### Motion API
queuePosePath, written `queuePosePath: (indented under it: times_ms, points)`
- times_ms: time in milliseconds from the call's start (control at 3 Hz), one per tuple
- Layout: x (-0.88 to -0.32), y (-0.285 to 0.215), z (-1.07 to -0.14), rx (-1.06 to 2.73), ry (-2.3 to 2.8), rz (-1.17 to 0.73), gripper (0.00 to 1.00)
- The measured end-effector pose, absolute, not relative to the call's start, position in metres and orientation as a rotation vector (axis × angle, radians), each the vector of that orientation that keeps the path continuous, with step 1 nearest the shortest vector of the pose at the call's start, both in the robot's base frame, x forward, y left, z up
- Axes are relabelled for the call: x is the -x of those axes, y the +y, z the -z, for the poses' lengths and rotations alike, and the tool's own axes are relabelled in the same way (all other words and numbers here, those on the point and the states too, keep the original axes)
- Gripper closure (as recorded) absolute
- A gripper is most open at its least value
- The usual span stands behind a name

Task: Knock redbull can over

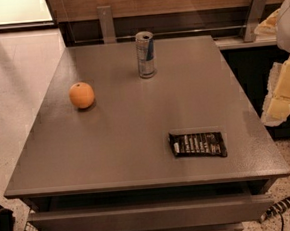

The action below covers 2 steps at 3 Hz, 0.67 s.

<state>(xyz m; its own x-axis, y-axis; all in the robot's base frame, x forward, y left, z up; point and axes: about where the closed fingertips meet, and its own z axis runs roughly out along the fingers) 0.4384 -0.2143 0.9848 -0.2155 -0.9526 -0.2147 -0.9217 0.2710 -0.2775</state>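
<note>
The redbull can [145, 54] stands upright at the far middle of the grey table [138, 153]. It is slim and silver with blue panels and a pull-tab top. My gripper [280, 102], pale yellow and white, hangs at the right edge of the view, beyond the table's right side. It is well to the right of the can, nearer the front, and touches nothing.
An orange fruit [81, 95] sits on the left part of the table. A dark flat snack packet [198, 144] lies at the front right. A wooden wall with metal brackets [105, 23] runs behind the table. The floor is pale on the left.
</note>
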Motion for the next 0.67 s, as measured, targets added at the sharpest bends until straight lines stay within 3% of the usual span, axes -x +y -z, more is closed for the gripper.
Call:
queuePosePath:
  times_ms: [667]
  points:
    - [-0.452, -0.217, -0.986, 1.655, 2.181, 0.12, 0.0]
